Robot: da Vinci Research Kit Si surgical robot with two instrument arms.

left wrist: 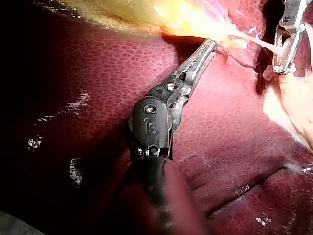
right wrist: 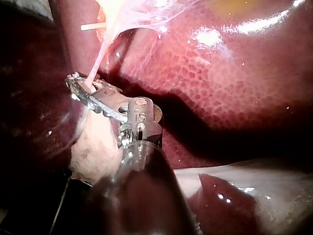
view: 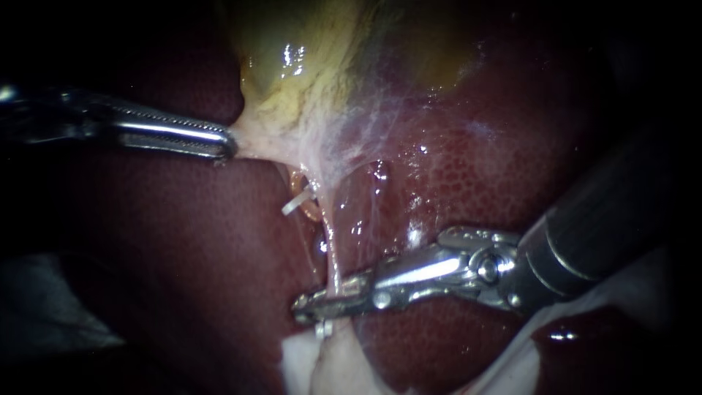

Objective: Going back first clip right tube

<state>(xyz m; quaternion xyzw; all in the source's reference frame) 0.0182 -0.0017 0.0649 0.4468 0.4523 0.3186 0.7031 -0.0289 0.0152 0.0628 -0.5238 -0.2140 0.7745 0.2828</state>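
Note:
My left instrument [view: 228,143] comes in from the left, its jaws shut on the pale edge of the gallbladder [view: 292,73], which it pulls leftward. From there a thin pale right tube [view: 333,256] runs down to my right instrument [view: 313,306]. Its jaws stand slightly open around this tube, just above a small white clip [view: 324,329]. The left tube [view: 313,211], short and orange, carries another white clip [view: 295,204]. In the right wrist view the tube [right wrist: 100,56] enters the jaws [right wrist: 78,84]. The left wrist view shows my left instrument [left wrist: 211,45] holding the yellow tissue.
Dark red liver [view: 468,168] surrounds the tubes on both sides. Thin whitish webbing [view: 351,139] spreads from the gallbladder over the liver. Pale tissue [view: 329,366] lies under the right instrument's jaws, and the right shaft [view: 585,234] comes in from the right.

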